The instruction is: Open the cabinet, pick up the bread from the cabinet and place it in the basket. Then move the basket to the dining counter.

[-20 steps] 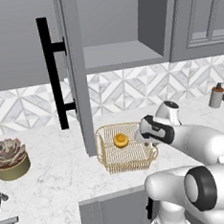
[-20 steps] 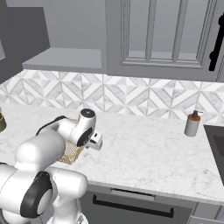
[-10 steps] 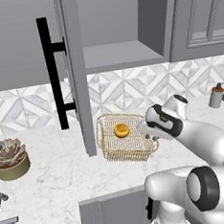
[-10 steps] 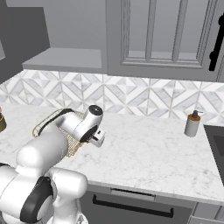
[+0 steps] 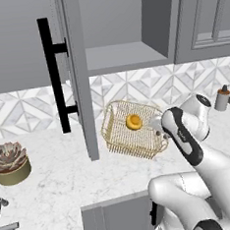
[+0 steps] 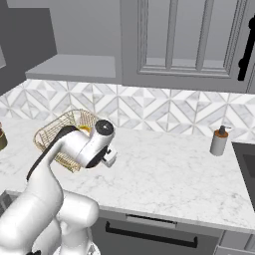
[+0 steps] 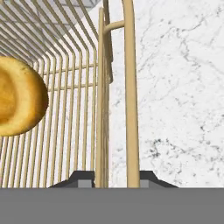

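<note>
Hand view: gripper (image 7: 114, 177) fingers pinched the gold wire basket (image 5: 133, 130) by its rim wire, bread (image 7: 17, 96) inside, basket tilted above the worktop (image 6: 164, 174). Judged: keep it level, carry slow so bun doesn't roll out.

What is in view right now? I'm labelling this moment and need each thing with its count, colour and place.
basket: one, gold wire, tilted above the worktop, its rim between the fingertips
bread: one, golden-orange, inside the basket
cabinet: one, grey, door swung open, shelf bare, black bar handle
panelled cabinet: one, grey, shut, on the wall to the right
worktop: one, white marble with grey veins, under the cabinets
backsplash: one, grey and white patterned tile, behind the worktop
succulent pot: one, reddish-green plant in a tan pot, left on the worktop
bottle: one, pale with dark top, right on the worktop
gripper: one, dark fingertips, shut on the basket rim
</note>
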